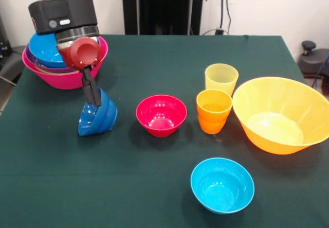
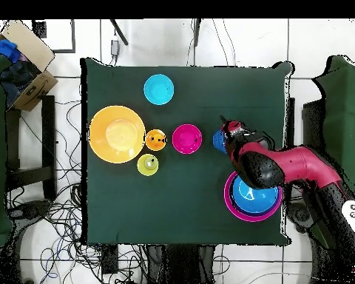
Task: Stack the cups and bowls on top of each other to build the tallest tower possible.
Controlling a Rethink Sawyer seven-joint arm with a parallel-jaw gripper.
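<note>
Two cups stand right of centre in the front view, the pale yellow cup [image 1: 221, 78] behind and the orange cup [image 1: 214, 110] just in front of it, both upright and close beside the large orange bowl [image 1: 280, 114]. On the green counter [image 1: 154, 187] the red bowl [image 1: 161, 115] sits upright at the middle and the cyan bowl [image 1: 222, 184] nearer the camera. At far left the tower [image 1: 64, 63] shows a pink bowl as base with purple and sky blue nested inside. The jaws [image 1: 92, 91] are clenched on the rim of the dark blue bowl [image 1: 97, 118], which tilts on its side with its lower edge at the counter. From overhead, the arm [image 2: 284, 166] covers most of the dark blue bowl [image 2: 219, 140], just beside the red bowl [image 2: 187, 138]; the jaws' state cannot be told there. The tower [image 2: 252, 196] lies near the counter's right edge, well apart from the large orange bowl [image 2: 117, 134], the two cups and the cyan bowl [image 2: 158, 89].
</note>
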